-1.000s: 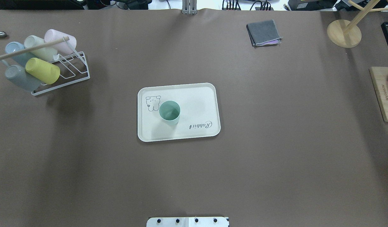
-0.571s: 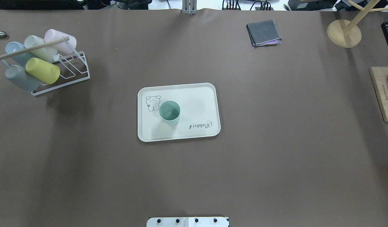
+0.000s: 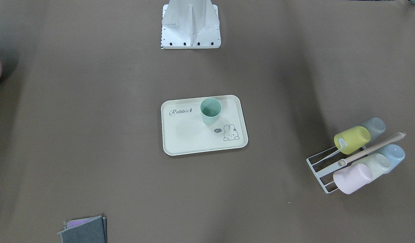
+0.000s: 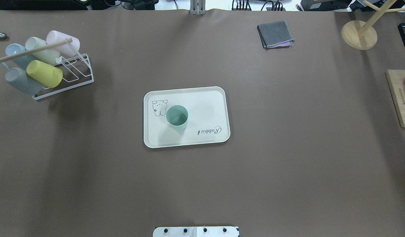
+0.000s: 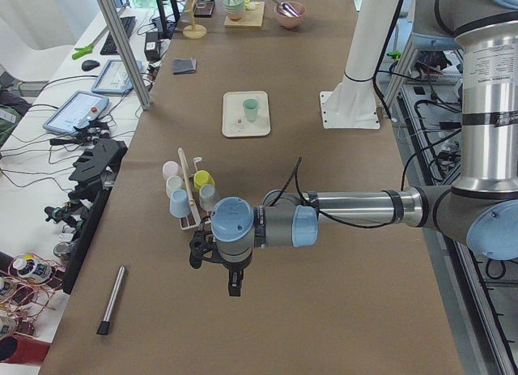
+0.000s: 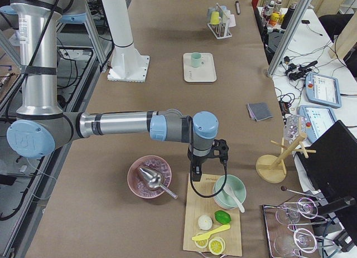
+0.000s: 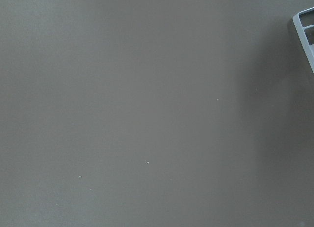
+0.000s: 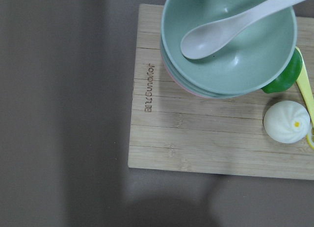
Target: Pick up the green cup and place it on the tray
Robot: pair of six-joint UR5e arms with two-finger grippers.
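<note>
Exterior left view showed the left gripper (image 5: 232,284) nearest, hanging over the desk's left end, and I couldn't tell whether it was spread or pressed together. Farther along, mid-desk, the green cup (image 5: 251,109) stood upright on the tray (image 5: 235,125), mouth up. The right gripper (image 6: 196,172) hovered at the far right end, its state equally unclear. Both were well apart from the cup, neither plainly nearer, and the placing looked done.

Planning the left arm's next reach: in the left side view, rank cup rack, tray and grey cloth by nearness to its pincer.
1. Cup rack, just beyond the left pincer.
2. Tray, mid-table.
3. Grey cloth, far end.
</note>
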